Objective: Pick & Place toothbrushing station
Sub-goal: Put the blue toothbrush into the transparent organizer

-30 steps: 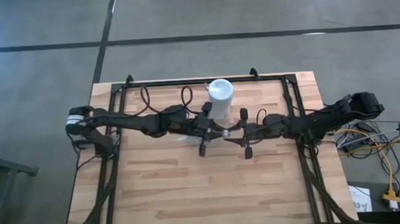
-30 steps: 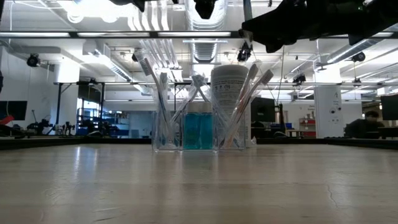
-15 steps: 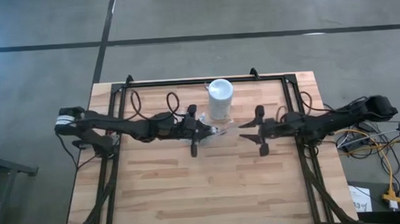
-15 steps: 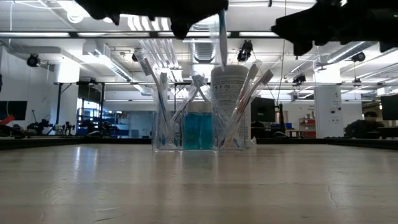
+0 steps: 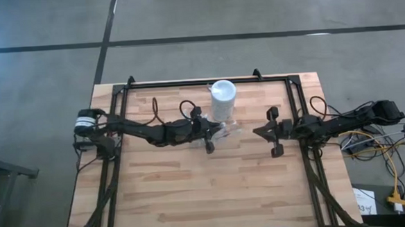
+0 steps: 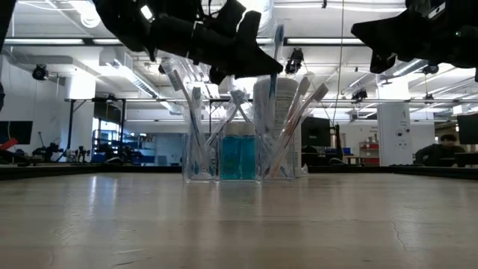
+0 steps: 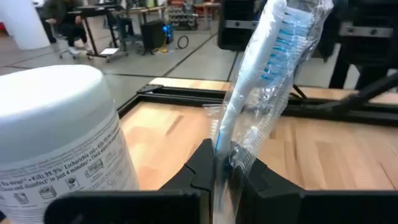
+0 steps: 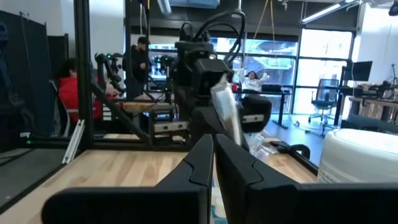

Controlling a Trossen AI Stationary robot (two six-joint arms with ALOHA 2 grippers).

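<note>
The left tool [image 5: 210, 132], clamped on a wrapped toothbrush [image 7: 261, 81], hovers at the clear holder [image 5: 226, 131], at 6 o'clock of the white cup [image 5: 223, 98] on the bench [image 5: 193, 190]. The right tool [image 5: 264, 132] hangs shut and empty at 3 o'clock. A crooked drop could snag standing brushes; open bench lies toward 6 o'clock.

Four cameras watch my surface [image 5: 193, 197].
One looks straight down, one level at surface height; my wrist cameras face each other, sharing the white cup [image 5: 223, 98] at 12 o'clock.
</note>
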